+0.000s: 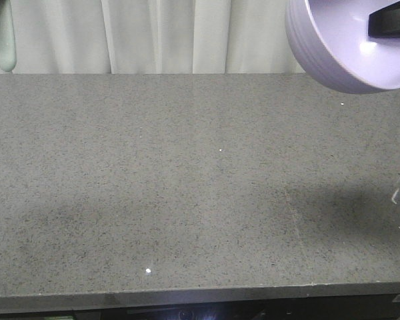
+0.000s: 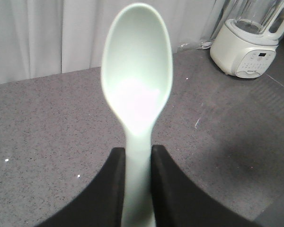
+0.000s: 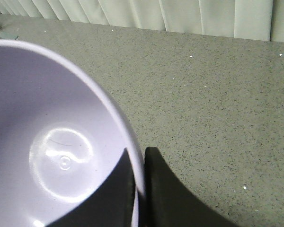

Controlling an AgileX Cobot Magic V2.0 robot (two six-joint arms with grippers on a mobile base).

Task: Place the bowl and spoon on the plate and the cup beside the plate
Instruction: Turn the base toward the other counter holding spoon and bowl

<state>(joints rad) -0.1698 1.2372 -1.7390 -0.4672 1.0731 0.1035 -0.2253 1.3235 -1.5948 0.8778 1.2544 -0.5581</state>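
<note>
grey speckled stone counter [image 1: 187,187], white blender [image 2: 248,47] at its corner

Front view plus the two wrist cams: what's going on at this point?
The left gripper is shut on the spoon by its handle, scoop pointing away from it. The right gripper pinches the wall of the bowl, one finger inside and one outside. Both things are held up off the grey counter. Neither plate nor cup shows in any view.
</note>
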